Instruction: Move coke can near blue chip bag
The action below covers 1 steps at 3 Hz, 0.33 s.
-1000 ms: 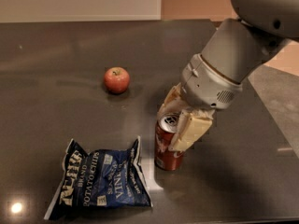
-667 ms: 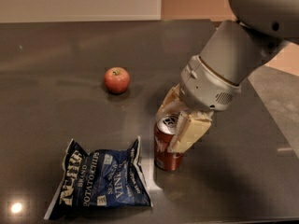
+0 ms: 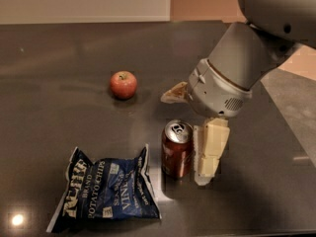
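The coke can (image 3: 177, 151) stands upright on the dark table (image 3: 59, 58), just right of the blue chip bag (image 3: 106, 191), which lies flat at the front left. My gripper (image 3: 186, 136) is open above and around the can. One cream finger (image 3: 210, 149) hangs down close beside the can's right side. The other finger (image 3: 173, 95) sticks out behind the can, clear of it. The can is not held.
A red apple (image 3: 123, 84) sits on the table behind and left of the can. The table's right edge (image 3: 276, 107) runs diagonally under my arm, with lighter floor beyond. A pale wall lies at the back.
My gripper was shut on the can's top; now its fingers have spread apart and let go. The can stands on its own beside the bag.
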Tool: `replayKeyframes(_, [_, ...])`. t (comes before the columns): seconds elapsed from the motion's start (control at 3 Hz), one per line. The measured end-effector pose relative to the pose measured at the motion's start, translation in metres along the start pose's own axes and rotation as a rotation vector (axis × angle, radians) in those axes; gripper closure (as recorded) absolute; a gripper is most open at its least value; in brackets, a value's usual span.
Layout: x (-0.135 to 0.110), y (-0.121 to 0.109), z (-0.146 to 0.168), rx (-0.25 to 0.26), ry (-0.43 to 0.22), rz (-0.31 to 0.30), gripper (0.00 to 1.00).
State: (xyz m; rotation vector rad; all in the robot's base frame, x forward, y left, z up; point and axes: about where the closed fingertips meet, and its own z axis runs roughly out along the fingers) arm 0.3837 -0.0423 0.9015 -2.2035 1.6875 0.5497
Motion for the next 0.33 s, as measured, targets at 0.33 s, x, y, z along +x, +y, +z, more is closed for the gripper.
replayKeyframes(0.33, [0.0, 0.0, 0.0, 0.0, 0.0, 0.0, 0.0])
